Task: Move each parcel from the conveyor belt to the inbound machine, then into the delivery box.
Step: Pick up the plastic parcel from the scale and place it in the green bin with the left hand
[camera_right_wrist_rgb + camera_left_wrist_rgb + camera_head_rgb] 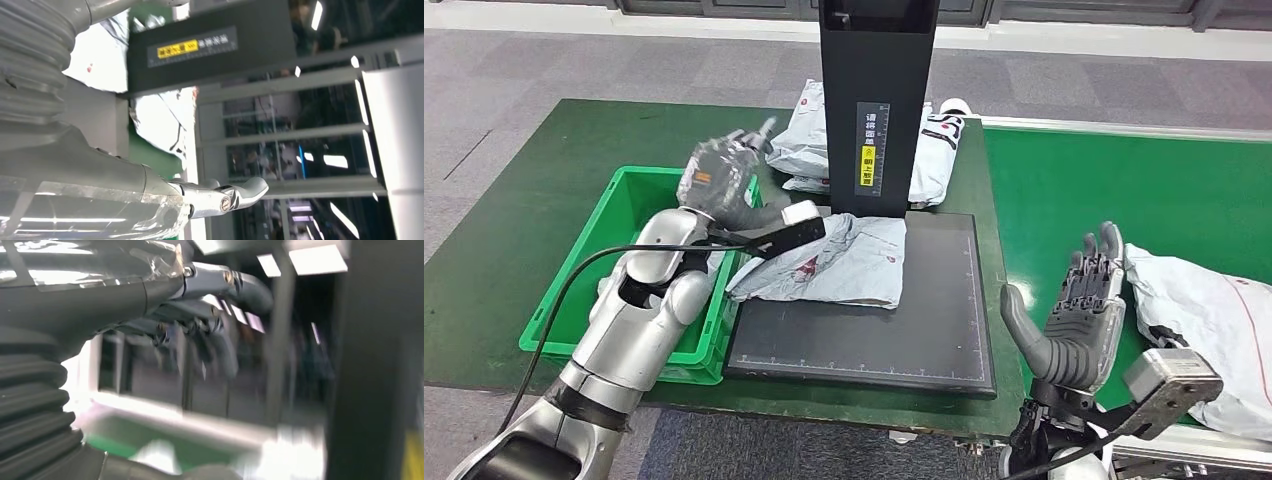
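Right hand (1079,315): nearest, raised palm-up at the conveyor belt's (1064,180) near edge, fingers spread wide, holding nothing; fingertips just beside a grey poly-mailer parcel (1204,310) lying on the belt, contact not discernible.

Belt parcel: soft film bag, crumpled, probably light and slippery (judged from wrinkles and sheen); best taken across a bunched fold or edge rather than the flat face, since contents may shift inside.

Scanned parcel (829,262): same grey mailer, flat and creased, resting on the black platform of the inbound machine (876,110), one corner overhanging toward the green delivery box (639,205). Likely floppy when lifted; sagging to be expected.

Left hand (724,170): raised above the far corner of the box, fingers loosely curled, nothing held, well clear of the platform parcel (wrist view blurred).

Further parcels (799,135): piled on the surface behind the machine's column.
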Action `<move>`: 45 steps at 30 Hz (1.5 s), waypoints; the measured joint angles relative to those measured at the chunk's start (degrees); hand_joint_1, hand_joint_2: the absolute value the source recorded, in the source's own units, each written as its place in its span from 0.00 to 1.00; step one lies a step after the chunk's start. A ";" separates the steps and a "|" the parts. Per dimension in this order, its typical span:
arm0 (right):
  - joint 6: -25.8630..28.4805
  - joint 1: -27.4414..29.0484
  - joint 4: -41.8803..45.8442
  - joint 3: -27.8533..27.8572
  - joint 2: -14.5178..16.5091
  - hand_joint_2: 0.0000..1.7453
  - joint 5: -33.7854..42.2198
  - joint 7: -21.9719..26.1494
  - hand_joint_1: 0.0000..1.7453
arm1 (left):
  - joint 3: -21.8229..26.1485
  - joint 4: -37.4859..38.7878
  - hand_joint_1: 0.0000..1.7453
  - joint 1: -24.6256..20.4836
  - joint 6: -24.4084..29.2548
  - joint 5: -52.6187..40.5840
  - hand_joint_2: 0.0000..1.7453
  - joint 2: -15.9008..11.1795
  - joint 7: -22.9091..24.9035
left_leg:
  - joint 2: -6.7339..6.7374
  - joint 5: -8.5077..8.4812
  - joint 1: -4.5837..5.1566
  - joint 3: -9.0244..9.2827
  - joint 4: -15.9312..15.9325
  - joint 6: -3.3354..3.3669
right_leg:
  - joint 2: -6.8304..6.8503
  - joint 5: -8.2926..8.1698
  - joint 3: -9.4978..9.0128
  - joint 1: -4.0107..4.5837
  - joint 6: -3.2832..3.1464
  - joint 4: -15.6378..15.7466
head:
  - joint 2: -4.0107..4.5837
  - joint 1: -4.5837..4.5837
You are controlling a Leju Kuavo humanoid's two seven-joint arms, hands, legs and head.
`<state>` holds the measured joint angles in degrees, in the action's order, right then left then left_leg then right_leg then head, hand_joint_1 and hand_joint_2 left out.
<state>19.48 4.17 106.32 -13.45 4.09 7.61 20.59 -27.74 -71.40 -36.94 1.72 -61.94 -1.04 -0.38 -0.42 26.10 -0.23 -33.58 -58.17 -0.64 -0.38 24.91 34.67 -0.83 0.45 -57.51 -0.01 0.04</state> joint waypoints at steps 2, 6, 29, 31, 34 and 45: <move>-2.20 -0.04 -0.59 0.23 -0.02 1.00 -0.35 -0.29 0.00 | -3.56 1.80 0.00 0.18 -7.25 2.42 1.00 -1.69 -1.58 | 0.02 0.02 0.00 -0.01 0.00 0.00 | -0.01 0.00 0.03 0.01 0.00 0.00 | 0.00 0.01; -4.48 -0.05 -1.44 0.85 -0.03 1.00 -0.76 -0.68 0.00 | -8.36 4.43 0.00 0.89 -12.98 5.13 1.00 -4.13 -3.65 | 0.00 0.02 -0.02 -0.05 0.01 -0.01 | -0.02 0.02 0.06 0.03 -0.03 -0.01 | -0.01 0.01; -5.85 0.96 -1.65 1.78 -0.01 1.00 -1.62 -1.95 0.00 | -13.50 9.51 0.58 -0.24 -15.28 4.79 1.00 -7.65 -2.68 | 0.02 0.02 -0.02 -0.05 0.01 -0.01 | -0.02 0.03 0.06 0.03 -0.04 -0.01 | 0.01 0.01; -6.03 0.96 -1.65 1.79 -0.01 1.00 -1.63 -1.95 0.00 | -13.65 9.82 1.00 -0.31 -15.45 4.54 1.00 -7.69 -2.55 | 0.02 0.02 -0.02 -0.05 0.01 -0.01 | -0.02 0.03 0.06 0.03 -0.04 -0.01 | 0.01 0.01; -6.12 0.97 -1.65 1.80 0.01 1.00 -1.65 -1.96 0.00 | -13.85 10.20 1.00 -0.32 -15.36 3.71 1.00 -7.70 -1.87 | 0.01 0.02 -0.02 -0.05 0.01 -0.01 | -0.02 0.03 0.06 0.02 -0.04 -0.01 | 0.00 0.01; -7.13 0.97 -1.65 1.87 0.26 1.00 -2.07 -2.23 0.00 | -14.08 10.42 1.00 -0.01 -13.59 1.16 1.00 -7.98 0.02 | 0.01 0.02 -0.02 -0.05 0.01 -0.01 | -0.01 0.03 0.05 0.03 -0.04 -0.01 | 0.00 0.01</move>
<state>12.35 5.14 104.67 -11.57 4.36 5.55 18.37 -41.81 -60.98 -36.96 -11.87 -60.78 -9.02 -0.36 -0.41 26.12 -0.25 -33.64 -58.16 -0.65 -0.39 24.94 34.72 -0.81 0.40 -57.52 -0.01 0.04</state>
